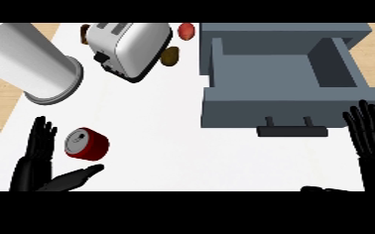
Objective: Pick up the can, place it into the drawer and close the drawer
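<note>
A red can (87, 143) with a silver top stands on the white counter at the lower left. My left hand (35, 161) is open around it, fingers straight up along its left side and thumb stretched out below it, apart from the can. The grey drawer (282, 110) stands pulled open at the right, its inside bare, with a dark handle (292, 129) on its front. My right hand (361, 131) is open at the right edge, fingers up, just right of the drawer's front.
A white toaster (128, 47) lies tilted at the top middle, with a red item (187, 30) and a brown item (171, 55) beside it. A large silver cylinder (35, 64) stands at the top left. The wooden floor beyond the counter shows at far left.
</note>
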